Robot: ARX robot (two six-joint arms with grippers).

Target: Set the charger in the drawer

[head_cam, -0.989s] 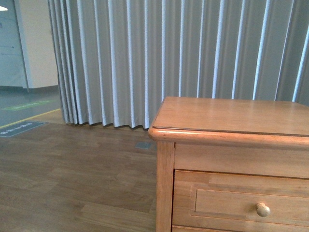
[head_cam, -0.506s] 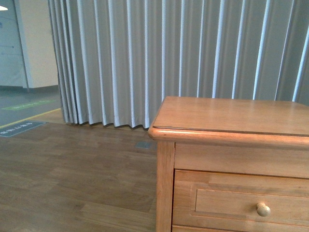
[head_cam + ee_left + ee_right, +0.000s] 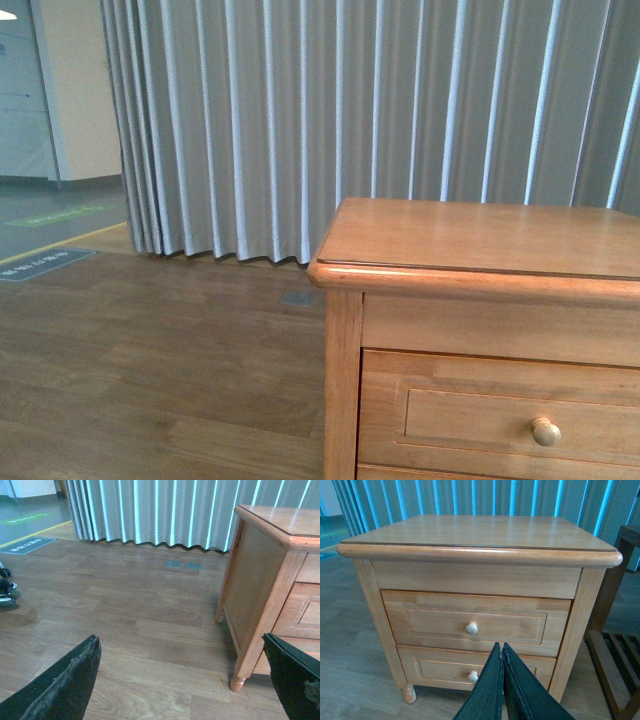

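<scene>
The drawer (image 3: 475, 620) is the taller top one in the honey-coloured cabinet, with a round knob (image 3: 471, 628), and it is closed. The front view catches its left part (image 3: 480, 415) and knob (image 3: 545, 431). My right gripper (image 3: 501, 646) is shut with nothing in it, hanging in front of the cabinet, its tips lined up just under the top drawer's knob. My left gripper (image 3: 179, 637) is open and empty above the floor, left of the cabinet's front leg (image 3: 237, 680). The charger is out of view in every frame, and neither arm shows in the front view.
The cabinet top (image 3: 480, 240) is bare. The shallower bottom drawer (image 3: 445, 670) is closed too. A dark slatted wooden rack (image 3: 615, 660) stands close beside the cabinet. Grey curtains (image 3: 350, 100) hang behind. Shoes (image 3: 6, 587) lie on the wooden floor (image 3: 125, 620).
The front view has drifted very slightly; the cabinet and drawer look the same.
</scene>
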